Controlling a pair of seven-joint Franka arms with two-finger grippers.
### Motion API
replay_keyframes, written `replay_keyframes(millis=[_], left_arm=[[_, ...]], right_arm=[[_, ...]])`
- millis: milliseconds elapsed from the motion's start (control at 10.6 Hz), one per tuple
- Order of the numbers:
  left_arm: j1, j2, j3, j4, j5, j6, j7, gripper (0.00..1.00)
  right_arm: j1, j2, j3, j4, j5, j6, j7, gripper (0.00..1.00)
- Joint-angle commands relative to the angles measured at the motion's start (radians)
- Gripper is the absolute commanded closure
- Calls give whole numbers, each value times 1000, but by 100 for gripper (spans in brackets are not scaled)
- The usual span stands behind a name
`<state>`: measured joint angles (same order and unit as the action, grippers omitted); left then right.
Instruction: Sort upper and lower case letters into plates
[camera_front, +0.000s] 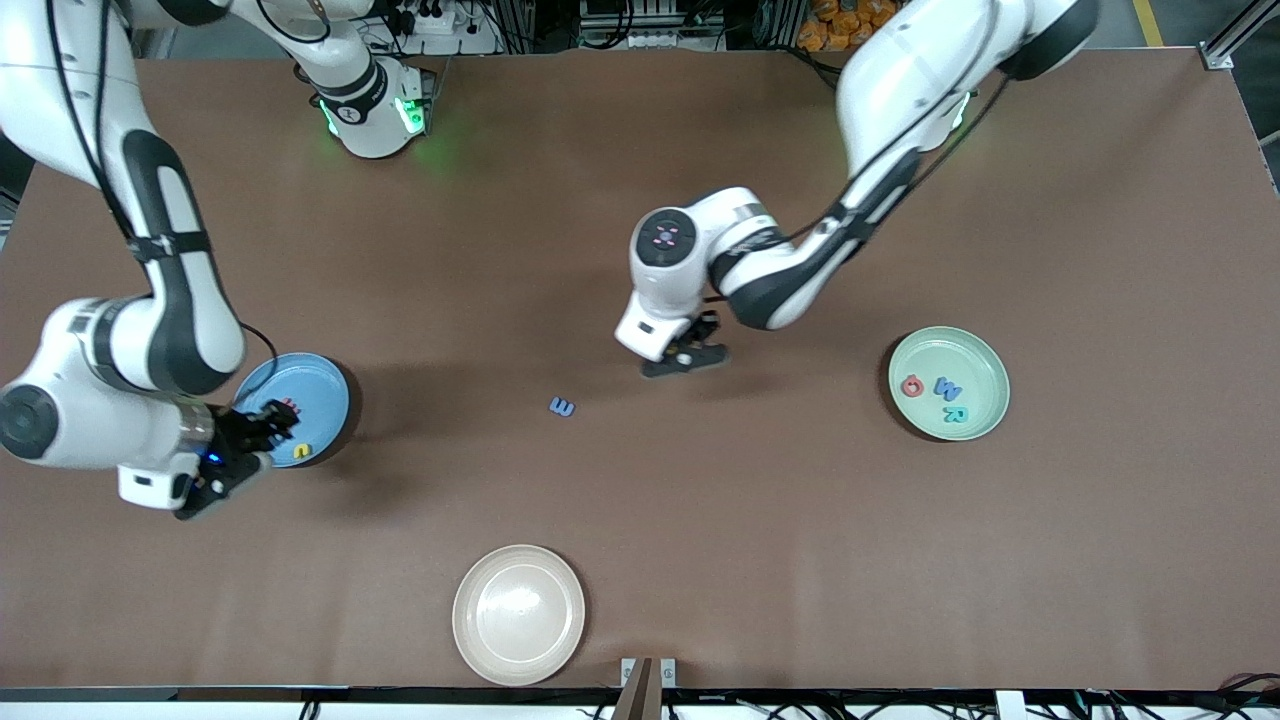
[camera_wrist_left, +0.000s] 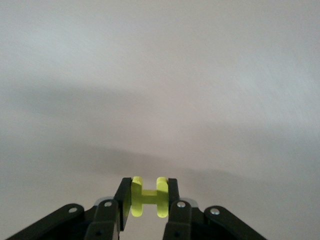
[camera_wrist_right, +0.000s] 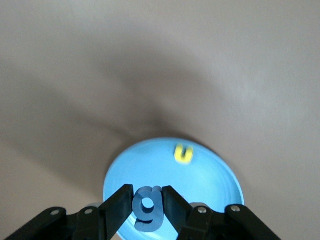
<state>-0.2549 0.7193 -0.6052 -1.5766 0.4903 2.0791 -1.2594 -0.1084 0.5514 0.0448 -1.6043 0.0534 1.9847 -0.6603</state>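
My right gripper hangs over the blue plate at the right arm's end of the table. It is shut on a dark blue lowercase "g". In the right wrist view the gripper is above the plate, which holds a yellow letter. My left gripper is over the table's middle, shut on a yellow-green "H". The mint green plate at the left arm's end holds a red, a blue and a teal letter. A small blue letter lies on the table.
A cream-beige round plate sits near the table's front edge, nearest the front camera. The brown table lies bare between the plates but for the small blue letter. The arms' bases stand along the table's back edge.
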Motion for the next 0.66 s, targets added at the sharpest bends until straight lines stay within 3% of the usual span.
replay_keyframes(millis=[0,94,188,565], left_arm=[[194,-110,-57,-141,-19,-51,41,100],[282,-132,-68,-179,-19,-51,111,100],[366,-141,-88,-204,-19,-54,156,100],[647,-136,-183,-230,-21,-93,368,100]], right_arm=[[-13,-148,12,-276,-12,159,-9,99],[-13,-150,13,-308,-12,192,-5,44],[-11,-136,13,-307,-9,207,1,0],[175,-108,17,-283,-3,290,8,0]])
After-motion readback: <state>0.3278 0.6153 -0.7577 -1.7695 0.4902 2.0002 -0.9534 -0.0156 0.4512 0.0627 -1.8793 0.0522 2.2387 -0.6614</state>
